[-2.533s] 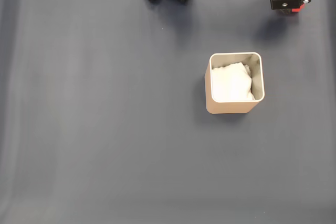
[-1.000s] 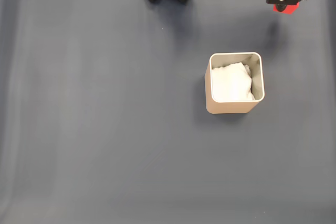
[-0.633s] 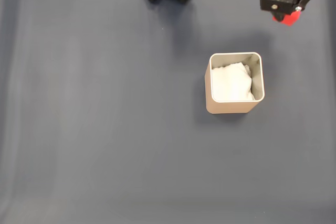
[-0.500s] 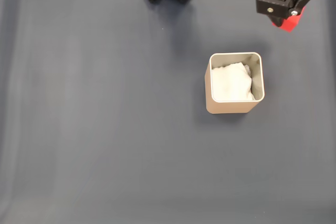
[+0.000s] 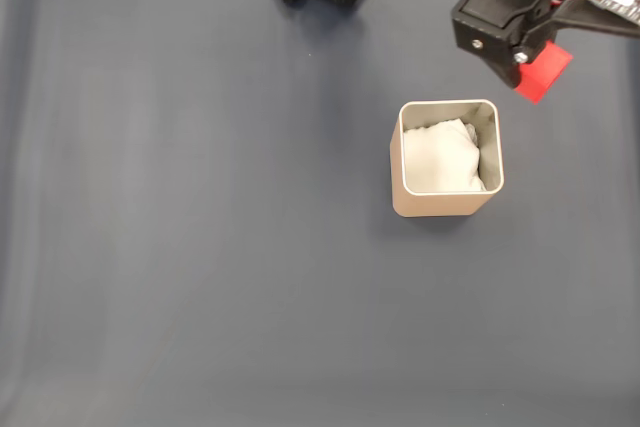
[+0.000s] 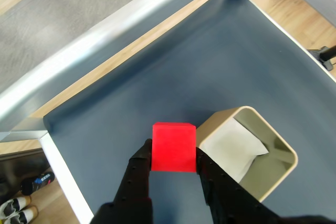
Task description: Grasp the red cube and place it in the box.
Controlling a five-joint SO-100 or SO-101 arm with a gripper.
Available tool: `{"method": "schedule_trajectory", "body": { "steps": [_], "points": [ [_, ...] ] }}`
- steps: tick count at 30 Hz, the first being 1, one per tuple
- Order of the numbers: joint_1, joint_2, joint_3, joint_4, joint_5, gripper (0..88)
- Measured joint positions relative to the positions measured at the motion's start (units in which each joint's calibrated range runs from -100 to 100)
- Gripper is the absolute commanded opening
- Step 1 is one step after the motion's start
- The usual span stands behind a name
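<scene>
The red cube (image 6: 174,147) is pinched in the claw (image 6: 173,156) up off the table (image 5: 200,227), just beside the box (image 5: 445,205) and not over it, so if it's let go too soon the rim could get clipped

Red cube (image 5: 543,73) half behind claw (image 5: 528,65)

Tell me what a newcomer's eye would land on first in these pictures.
The red cube stands out first: in the wrist view it sits clamped between the black fingers of the gripper, above the dark table. Next comes the beige box with its white padding, right of centre in the fixed view, with the cube just beyond its upper right corner.
</scene>
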Motion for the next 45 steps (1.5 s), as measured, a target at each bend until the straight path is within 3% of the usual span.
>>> {"method": "schedule_trajectory", "body": {
  "steps": [25,45],
  "points": [
    [15.8,0.0,0.5,1.1,1.8,0.3],
    [16.5,1.2,0.8,-1.7,1.6,0.8]
  ]
}}
